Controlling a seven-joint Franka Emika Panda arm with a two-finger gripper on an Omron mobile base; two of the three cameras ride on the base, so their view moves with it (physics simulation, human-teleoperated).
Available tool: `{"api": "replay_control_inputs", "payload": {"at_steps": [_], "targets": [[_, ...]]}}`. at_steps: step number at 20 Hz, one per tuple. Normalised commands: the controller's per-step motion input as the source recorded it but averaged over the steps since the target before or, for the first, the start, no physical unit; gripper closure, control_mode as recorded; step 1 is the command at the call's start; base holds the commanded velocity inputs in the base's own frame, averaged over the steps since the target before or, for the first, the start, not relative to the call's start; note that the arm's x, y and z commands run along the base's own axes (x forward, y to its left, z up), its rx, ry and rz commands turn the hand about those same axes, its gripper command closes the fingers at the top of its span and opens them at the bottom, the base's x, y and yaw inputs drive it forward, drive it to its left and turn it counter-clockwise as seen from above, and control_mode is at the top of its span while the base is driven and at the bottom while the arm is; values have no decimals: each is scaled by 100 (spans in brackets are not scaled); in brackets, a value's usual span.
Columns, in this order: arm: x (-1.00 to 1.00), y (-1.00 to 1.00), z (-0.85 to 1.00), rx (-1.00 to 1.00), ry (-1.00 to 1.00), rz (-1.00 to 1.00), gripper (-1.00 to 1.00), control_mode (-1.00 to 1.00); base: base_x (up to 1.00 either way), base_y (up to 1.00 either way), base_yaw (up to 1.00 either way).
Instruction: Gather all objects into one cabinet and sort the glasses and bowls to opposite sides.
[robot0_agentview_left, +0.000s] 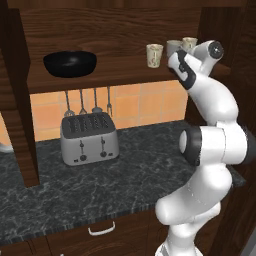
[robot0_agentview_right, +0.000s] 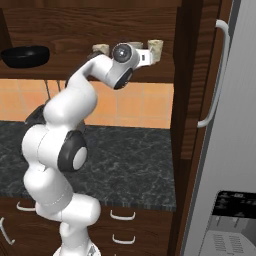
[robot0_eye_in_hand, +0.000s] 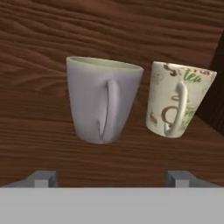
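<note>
The cabinet's dark wood shelf (robot0_agentview_left: 115, 75) carries everything. The wide black bowl (robot0_agentview_left: 70, 63) sits at its left end. Toward the right stand a cream cup (robot0_agentview_left: 154, 55), the pale grey mug (robot0_agentview_left: 173, 47) and a second cream cup (robot0_agentview_left: 189, 44). In the hand view the grey mug (robot0_eye_in_hand: 103, 100) stands with its handle facing me, and a patterned cream cup (robot0_eye_in_hand: 177, 100) is close on its right. My gripper (robot0_eye_in_hand: 112, 178) is open, its fingertips (robot0_eye_in_hand: 43, 178) spread wide just short of the mug, holding nothing. My arm hides part of the shelf's right end in the base views.
The open cabinet door (robot0_agentview_right: 192, 100) with its long white bar handle (robot0_agentview_right: 216, 75) stands right of my arm. Below the shelf, a silver toaster (robot0_agentview_left: 90, 137) sits on the dark marble counter (robot0_agentview_left: 130, 175) under hanging utensils (robot0_agentview_left: 85, 102). A grey appliance (robot0_agentview_right: 235, 150) stands at far right.
</note>
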Motion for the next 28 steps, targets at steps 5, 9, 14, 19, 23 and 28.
{"api": "replay_control_inputs", "payload": {"at_steps": [5,9,14,19,23,28], "targets": [[-68,0,0,3,0,1,-100,-100,0,0,0],[-96,0,22,8,0,0,-100,-100,0,0,0],[-100,6,36,12,6,0,-100,-100,0,0,0],[-100,29,18,13,11,0,-100,-100,0,0,0],[-100,45,0,6,13,0,-100,-100,0,0,0],[-100,28,0,1,14,0,-100,-100,0,0,0]]}}
